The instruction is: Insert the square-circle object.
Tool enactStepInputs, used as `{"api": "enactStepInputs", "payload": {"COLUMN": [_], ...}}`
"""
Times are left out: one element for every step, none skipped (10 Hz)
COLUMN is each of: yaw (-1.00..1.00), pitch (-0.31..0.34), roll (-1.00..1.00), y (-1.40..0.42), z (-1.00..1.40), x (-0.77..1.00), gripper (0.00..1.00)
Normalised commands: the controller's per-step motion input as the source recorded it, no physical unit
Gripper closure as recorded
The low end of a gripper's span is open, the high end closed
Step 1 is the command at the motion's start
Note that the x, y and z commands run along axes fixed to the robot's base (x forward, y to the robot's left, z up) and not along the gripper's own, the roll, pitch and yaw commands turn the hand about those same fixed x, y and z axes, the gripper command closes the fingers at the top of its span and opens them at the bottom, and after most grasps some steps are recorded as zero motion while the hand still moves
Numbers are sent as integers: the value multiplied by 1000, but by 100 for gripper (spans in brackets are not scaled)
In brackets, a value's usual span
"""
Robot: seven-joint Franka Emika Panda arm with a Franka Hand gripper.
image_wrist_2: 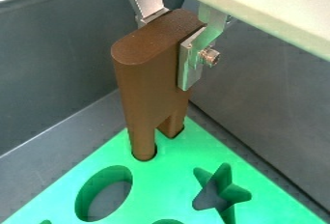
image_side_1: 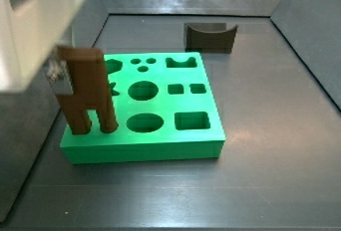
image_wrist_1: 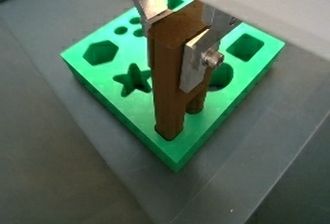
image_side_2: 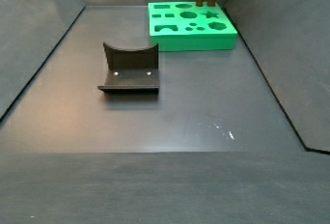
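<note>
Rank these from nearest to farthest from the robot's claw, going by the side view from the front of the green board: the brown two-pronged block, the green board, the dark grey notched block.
1. The square-circle object: clamped in the gripper, at the board's near left corner.
2. The green board: directly beneath, with the prongs reaching its top.
3. The dark grey block: at the back, beyond the board.

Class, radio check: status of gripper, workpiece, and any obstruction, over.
Gripper shut on square-circle object, upright over green board. Prong tips at the board's edge holes, depth unclear. Dark grey block sits apart, nothing blocking.
</note>
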Motion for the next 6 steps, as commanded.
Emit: {"api": "enactStepInputs", "payload": {"yaw": [-271, -209, 0, 0, 0, -23], "pitch": [7, 26, 20, -4, 0, 69], "roll": [0, 76, 147, 0, -71, 0], "y": [0, 0, 0, -23, 0, 0], "z": [-546, -460, -326, -197, -154, 0], "x": [57, 0, 0, 0, 29, 49], "gripper": [100, 100, 100, 100, 100, 100]}}
